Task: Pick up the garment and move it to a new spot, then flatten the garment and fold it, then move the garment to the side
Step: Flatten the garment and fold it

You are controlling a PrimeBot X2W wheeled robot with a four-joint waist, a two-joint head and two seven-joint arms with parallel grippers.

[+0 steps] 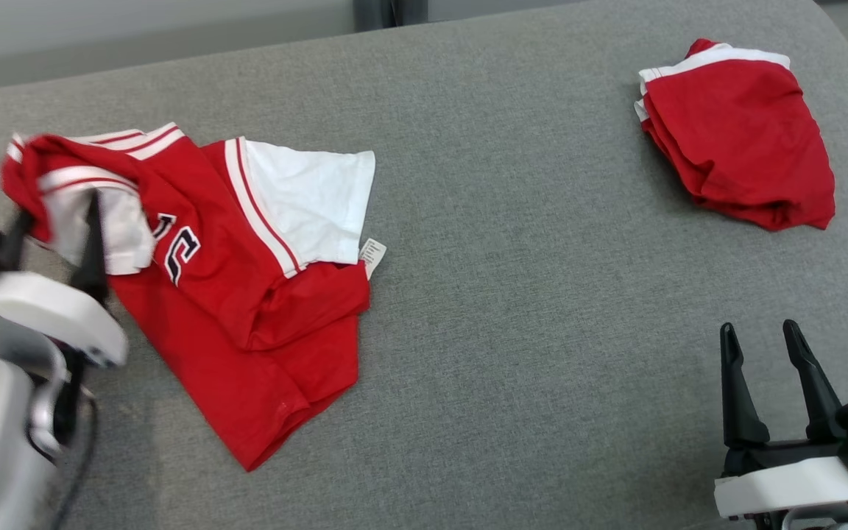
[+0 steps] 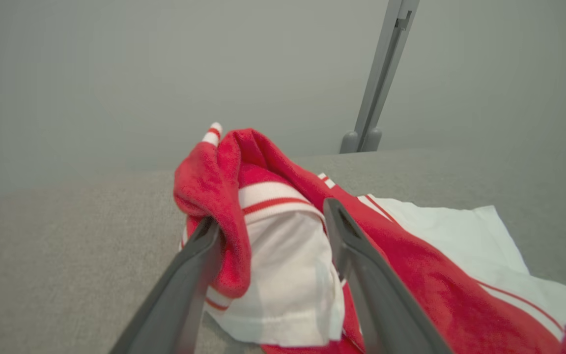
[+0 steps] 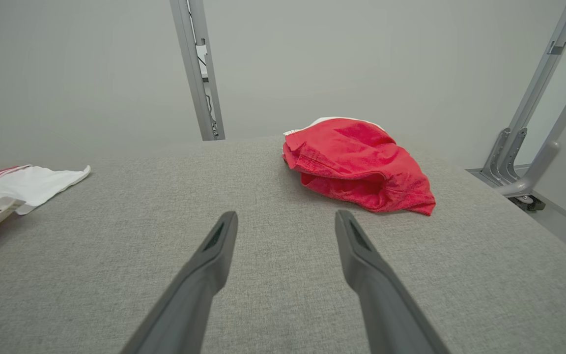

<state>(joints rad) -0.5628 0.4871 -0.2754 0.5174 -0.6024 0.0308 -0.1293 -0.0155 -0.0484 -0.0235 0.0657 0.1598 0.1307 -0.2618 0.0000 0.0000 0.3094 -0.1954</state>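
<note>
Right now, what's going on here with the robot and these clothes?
The left pincer is at the rumpled red and white jersey on the grey padded surface, jaws apart around a bunched sleeve end. The jersey is not yet flattened or folded. The right pincer hovers open and empty over bare surface. A second red garment lies folded at the far right.
</note>
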